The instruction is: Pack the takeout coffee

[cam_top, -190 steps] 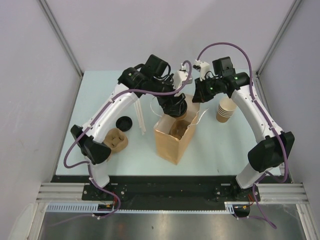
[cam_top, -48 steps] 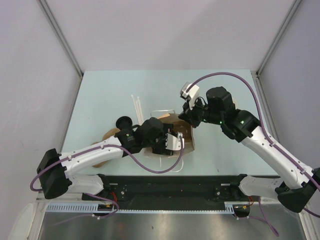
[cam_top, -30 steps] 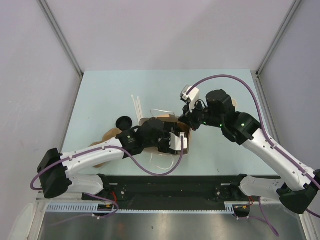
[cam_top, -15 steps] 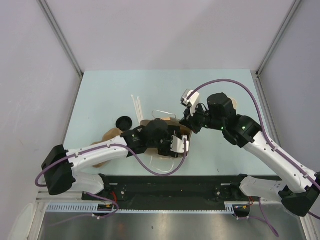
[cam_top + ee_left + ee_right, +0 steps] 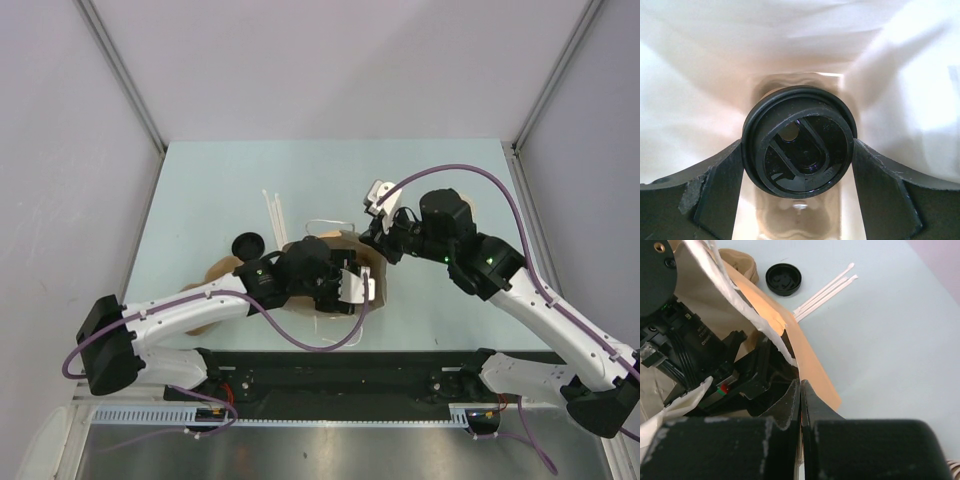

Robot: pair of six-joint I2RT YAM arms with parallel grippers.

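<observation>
TOP VIEW. Pale tabletop (image 5: 220, 180). Paper bag (image 5: 338, 240) sits centre, nr the near edge, and is mostly covered by both arms. Upright or tipped: cannot tell from above. To its left are a loose black lid (image 5: 247, 245), white stirrers (image 5: 272, 212) further back, and a pulp carrier (image 5: 215, 270) part-hidden under the left arm. Left tool (image 5: 345, 283) reaches into the bag mouth from the left. Right tool (image 5: 372, 240) is at the bag's far-right rim. Arm links and purple cables block the bag interior, so the takeout coffee is hidden here.

L WRIST VIEW. Only view w/ the takeout coffee (image 5: 800, 142). It is inside the bag, black lid facing the lens, pale bag walls all round. Left tool is spread wide, w/ fingers (image 5: 720, 190) pressed to both sides of the lid rim, gripping the cup. Cup body is hidden behind its lid.

R WRIST VIEW. Right tool is fully closed, tips pinched on the bag's brown rim edge. This view adds the bag's white lining and the left tool's black housing inside the mouth, w/ the loose lid and stirrers beyond. Coffee is hidden here too.

VS EARLIER. In the oldest frame the bag stood upright mid-tabletop, w/ the left tool above its mouth and the right tool at the far rim. Now the bag lies closer to the near edge and the left arm is stretched low. The frame just before now is near-identical, w/ only a slight left arm shift.
</observation>
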